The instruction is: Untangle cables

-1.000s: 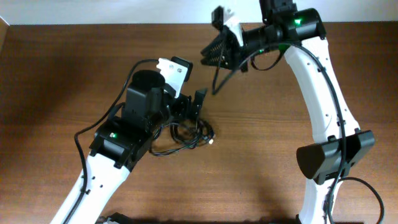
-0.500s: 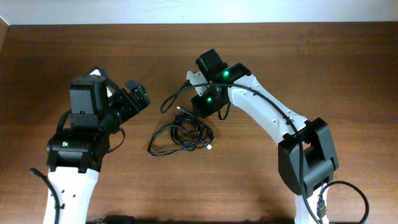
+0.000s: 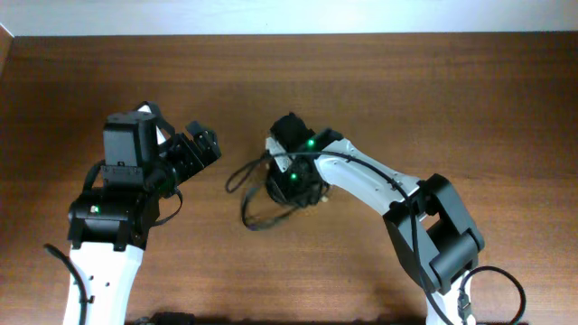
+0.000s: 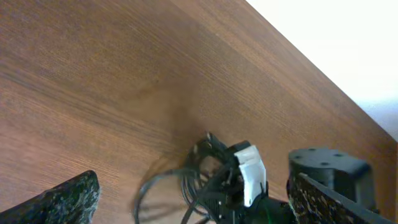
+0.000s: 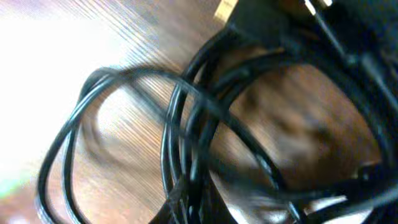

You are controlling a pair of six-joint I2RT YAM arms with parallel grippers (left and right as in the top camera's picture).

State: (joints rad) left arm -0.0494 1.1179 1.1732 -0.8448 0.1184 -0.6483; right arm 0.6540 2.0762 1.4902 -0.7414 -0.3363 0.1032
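Observation:
The cables (image 3: 246,213) are thin black cords tangled in a heap at the table's middle, with loops sticking out to the left. My right gripper (image 3: 294,184) is down on top of the heap and hides most of it. In the right wrist view the cords (image 5: 180,118) fill the frame, blurred, with a gold-tipped plug (image 5: 225,7) at the top; the jaws do not show clearly. My left gripper (image 3: 195,147) is open and empty, left of the heap and apart from it. The left wrist view shows the heap (image 4: 163,184) between its open jaws (image 4: 194,186).
The brown wooden table (image 3: 470,99) spreads all round the heap. Its far edge (image 3: 289,35) meets a white wall. The right arm's white link (image 3: 370,181) reaches over from the right, and the left arm's body (image 3: 122,203) stands at the left.
My right gripper has come down from the back of the table onto the cable heap, and the loops have shifted. My left arm pulled back to the left and now holds still.

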